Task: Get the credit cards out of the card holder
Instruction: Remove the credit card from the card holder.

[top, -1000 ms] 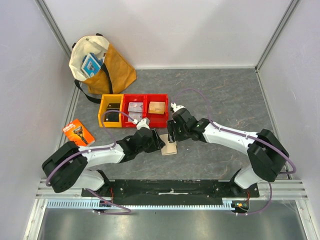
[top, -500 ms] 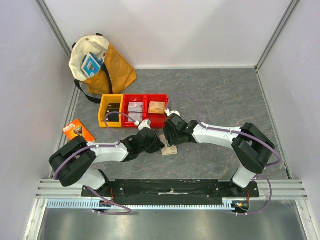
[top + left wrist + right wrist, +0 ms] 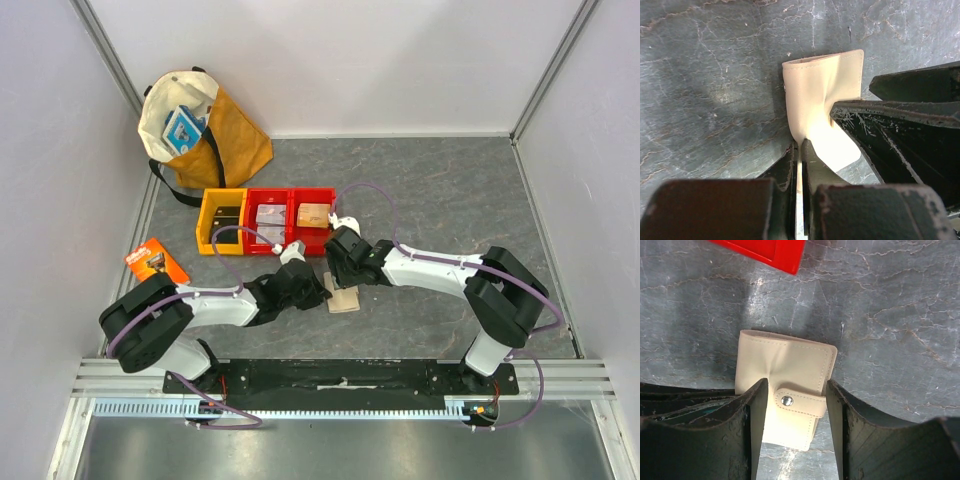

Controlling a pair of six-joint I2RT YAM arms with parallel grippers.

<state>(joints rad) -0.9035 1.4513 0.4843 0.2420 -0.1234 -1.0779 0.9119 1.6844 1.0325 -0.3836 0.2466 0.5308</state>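
Observation:
The beige card holder (image 3: 343,298) lies on the grey table between my two grippers, its snap tab (image 3: 799,402) fastened. My left gripper (image 3: 318,292) is shut on the holder's left edge, and a thin strip of the beige cover (image 3: 820,100) shows between the jaws. My right gripper (image 3: 795,385) stands open over the holder (image 3: 790,365). One of its fingers (image 3: 756,405) dents the cover and the other sits at the holder's right edge. That denting finger (image 3: 900,120) also shows in the left wrist view. The credit cards are hidden.
A yellow bin (image 3: 222,222) and two red bins (image 3: 290,215) stand just behind the grippers; a red bin corner (image 3: 775,252) shows in the right wrist view. An orange razor package (image 3: 157,263) lies at the left. A tote bag (image 3: 200,130) sits at the back left.
My left gripper has closed onto the holder's edge. My right gripper has come down over the holder and narrowed a little.

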